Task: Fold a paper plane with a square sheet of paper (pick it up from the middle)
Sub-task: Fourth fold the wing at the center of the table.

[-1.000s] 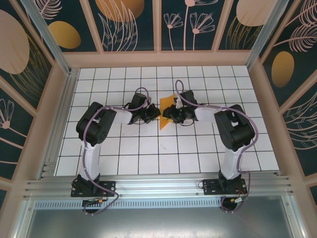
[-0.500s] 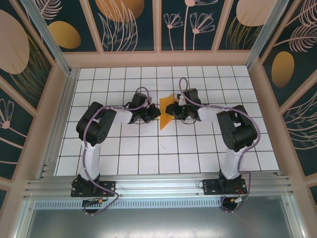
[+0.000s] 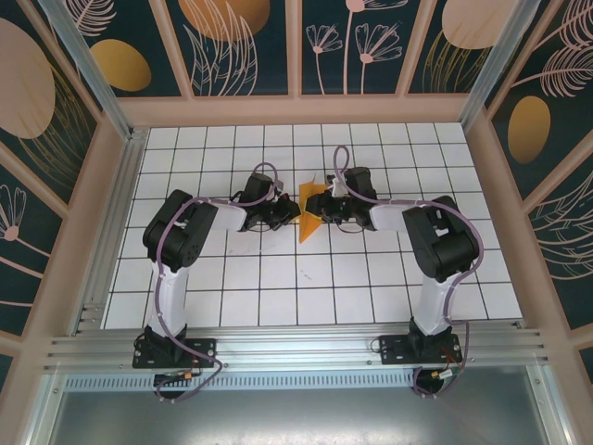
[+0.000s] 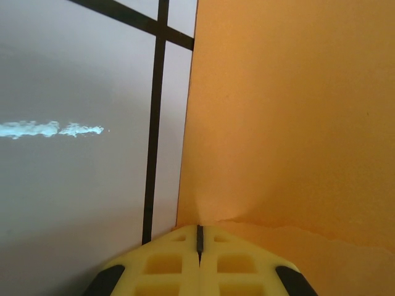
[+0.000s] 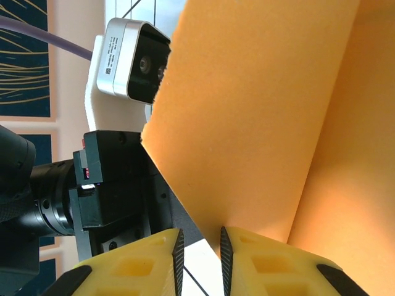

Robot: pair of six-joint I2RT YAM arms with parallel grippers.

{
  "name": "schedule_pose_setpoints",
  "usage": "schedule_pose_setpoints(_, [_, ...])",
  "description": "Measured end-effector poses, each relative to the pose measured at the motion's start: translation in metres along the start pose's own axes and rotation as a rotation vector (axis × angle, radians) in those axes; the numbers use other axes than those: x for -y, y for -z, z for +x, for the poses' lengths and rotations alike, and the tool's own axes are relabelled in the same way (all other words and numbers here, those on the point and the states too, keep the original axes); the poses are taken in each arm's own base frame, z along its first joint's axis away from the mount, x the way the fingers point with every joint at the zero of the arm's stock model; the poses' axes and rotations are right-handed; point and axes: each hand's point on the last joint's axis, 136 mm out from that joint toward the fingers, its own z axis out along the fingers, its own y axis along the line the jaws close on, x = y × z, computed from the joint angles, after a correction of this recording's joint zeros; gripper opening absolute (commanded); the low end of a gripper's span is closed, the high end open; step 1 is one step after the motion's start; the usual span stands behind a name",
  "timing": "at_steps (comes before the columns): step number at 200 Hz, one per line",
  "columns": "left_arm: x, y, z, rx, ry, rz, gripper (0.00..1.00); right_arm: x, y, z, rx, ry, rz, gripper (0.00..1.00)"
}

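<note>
1. Tabletop (image 3: 232, 278): white grid with free tiles in front of both arms. Probably best used as a flat bed for pressing creases, not for folding in mid-air.
2. Paper (image 3: 310, 206): bright orange, already partly folded, standing on edge between the two end effectors near the middle of the tabletop. Seen from the right wrist (image 5: 259, 123) as two panels meeting along a fold.
3. Left end effector (image 4: 199, 231): fingers fully together, apparently pinching the paper's edge, with a small wrinkle just above the tips. Treat it as the fixed anchor and hold it steady. Avoid any tug, since thin paper would likely crumple or tear at that pinch.
4. Right end effector (image 5: 199, 237): jaws a narrow slit apart, with the paper's edge right at the gap and not visibly clamped. Seat the edge well between the fingers before closing, then clamp square to the fold.
5. Fold line: match the panel edges first, then lower and flatten. Expect a crooked crease if the two pinches twist against each other.
</note>
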Motion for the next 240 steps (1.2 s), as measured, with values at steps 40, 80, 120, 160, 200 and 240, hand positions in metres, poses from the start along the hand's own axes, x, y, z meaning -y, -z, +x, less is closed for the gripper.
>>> schedule_pose_setpoints(40, [0.0,0.0,0.0,-0.001,-0.001,0.003,0.0,0.009,-0.007,0.002,-0.007,-0.004,-0.001,0.18])
schedule_pose_setpoints(80, [0.0,0.0,0.0,-0.006,0.0,0.006,0.0,0.021,-0.013,0.006,-0.021,-0.022,0.014,0.18])
schedule_pose_setpoints(120, [0.001,0.0,0.0,-0.009,-0.001,0.011,0.0,0.023,-0.013,0.006,-0.023,-0.018,0.017,0.17])
schedule_pose_setpoints(160, [0.002,0.002,0.0,-0.004,-0.005,0.035,0.0,0.028,-0.015,0.007,-0.021,-0.003,0.031,0.13])
schedule_pose_setpoints(200, [0.002,0.004,0.001,-0.001,0.0,0.04,0.03,0.03,-0.015,0.008,-0.026,0.011,0.044,0.13])
schedule_pose_setpoints(240, [0.0,0.01,0.007,-0.003,0.004,0.037,0.12,0.031,-0.016,0.007,-0.033,0.027,0.05,0.16])
